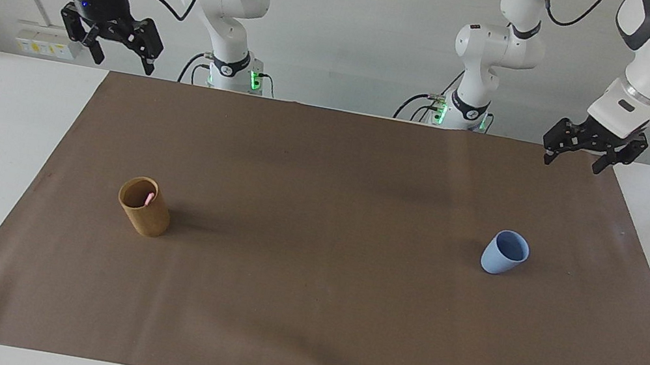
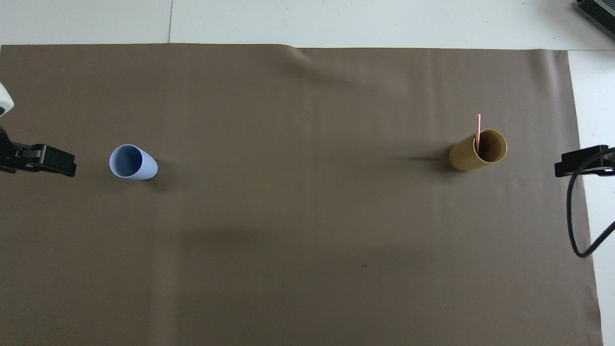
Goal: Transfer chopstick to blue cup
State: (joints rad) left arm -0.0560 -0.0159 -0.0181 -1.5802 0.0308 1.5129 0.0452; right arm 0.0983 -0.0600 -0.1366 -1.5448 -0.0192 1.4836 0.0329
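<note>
Both pincers are just parked up in the air with their jaws spread and nothing in them: the right gripper (image 1: 119, 50) hangs high over the brown mat at the right arm's end, the left gripper (image 1: 579, 152) high over it at the left arm's end, both well above either cup. So nothing has started yet, I'd say.

What could go sideways from here: the chopstick (image 2: 477, 130) is a skinny pink stick leaning on the rim of the brown cup (image 1: 144, 206), and only its top end pokes out. Pinch it off-centre and it'll probably swivel or slip, and a finger bumping the rim could tip that tall cup. I only make out one stick, could be more hidden inside.

The other worry is the drop-off. The blue cup (image 1: 504, 253) stands empty near the left arm's end, far from the brown one, about level with it from the robots. It's small and light-looking, so a stick let go at a slant might topple it or bounce out
</note>
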